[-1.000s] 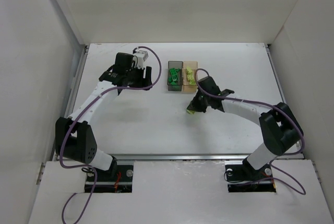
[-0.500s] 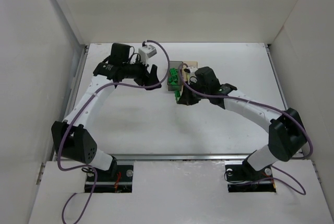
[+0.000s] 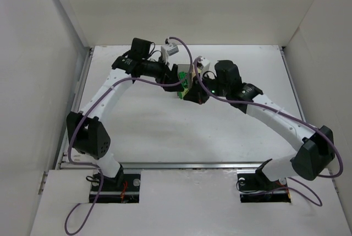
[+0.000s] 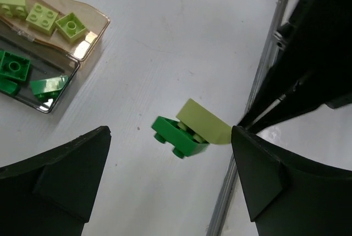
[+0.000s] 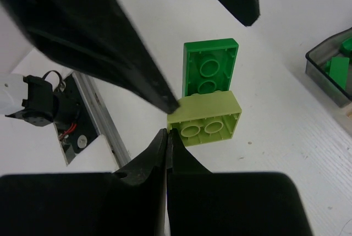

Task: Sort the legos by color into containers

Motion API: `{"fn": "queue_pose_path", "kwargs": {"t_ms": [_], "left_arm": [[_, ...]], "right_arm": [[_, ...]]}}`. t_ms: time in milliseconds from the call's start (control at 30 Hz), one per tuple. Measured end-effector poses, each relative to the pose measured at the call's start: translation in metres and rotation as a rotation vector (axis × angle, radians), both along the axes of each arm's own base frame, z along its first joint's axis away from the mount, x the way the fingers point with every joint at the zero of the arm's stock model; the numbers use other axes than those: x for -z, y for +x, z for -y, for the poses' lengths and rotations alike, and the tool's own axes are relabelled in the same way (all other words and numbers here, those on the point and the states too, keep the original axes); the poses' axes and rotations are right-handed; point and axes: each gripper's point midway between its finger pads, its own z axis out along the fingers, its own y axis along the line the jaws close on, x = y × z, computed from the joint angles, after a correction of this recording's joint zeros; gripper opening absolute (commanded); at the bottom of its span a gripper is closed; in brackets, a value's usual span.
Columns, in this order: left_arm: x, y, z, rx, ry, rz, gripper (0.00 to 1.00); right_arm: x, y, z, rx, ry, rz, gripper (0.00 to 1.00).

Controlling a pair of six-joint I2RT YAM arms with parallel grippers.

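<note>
My right gripper [image 5: 168, 135] is shut on a corner wall of a pale yellow-green lego [image 5: 206, 120]. A dark green lego [image 5: 209, 68] is stuck to it. The pair hangs above the table [image 4: 190, 131]. My left gripper [image 4: 170, 132] is open, with one finger [image 4: 66, 175] on each side of the pair, not touching it. From the top view both grippers meet just in front of the containers [image 3: 186, 86]. The pale orange-tan container [image 4: 102, 24] holds pale legos [image 4: 43, 17]. The smoky grey container [image 4: 65, 88] holds dark green legos [image 4: 14, 66].
The left gripper's black fingers [image 5: 99, 38] fill the upper part of the right wrist view. The grey container [image 5: 322, 76] sits at its right edge. White walls enclose the table [image 3: 165, 131] on three sides. A metal rail [image 3: 187, 164] runs along its near edge.
My right gripper has carried the joined legos up and left, from the table in front of the containers. My left arm has swung right, bringing its open jaws around them.
</note>
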Motion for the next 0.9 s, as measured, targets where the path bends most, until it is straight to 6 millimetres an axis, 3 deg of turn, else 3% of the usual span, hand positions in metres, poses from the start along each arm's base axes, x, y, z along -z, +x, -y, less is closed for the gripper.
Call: {"fn": "queue_pose_path", "kwargs": {"t_ms": [100,233,500,567,733,900], "left_arm": [[0.01,0.013,0.004,-0.031,0.027,-0.055,0.89],[0.024,0.026,0.009,-0.054,0.047,-0.139,0.75],[0.039,0.017,0.005,-0.069,0.077,-0.267,0.22],[0.04,0.017,0.003,-0.067,0.077,-0.288,0.0],[0.052,0.017,-0.002,-0.068,0.11,-0.316,0.0],[0.064,0.03,-0.02,-0.128,0.168,-0.296,0.02]], "right_arm": [[-0.005,0.001,-0.001,-0.001,0.005,0.013,0.0],[-0.002,0.004,-0.001,0.005,-0.004,0.013,0.0],[0.008,0.012,0.0,0.032,-0.038,-0.001,0.0],[0.006,0.016,0.001,0.046,-0.042,0.011,0.0],[0.007,0.028,0.004,0.099,-0.065,0.03,0.0],[0.026,0.044,0.009,0.165,-0.091,-0.027,0.0]]}}
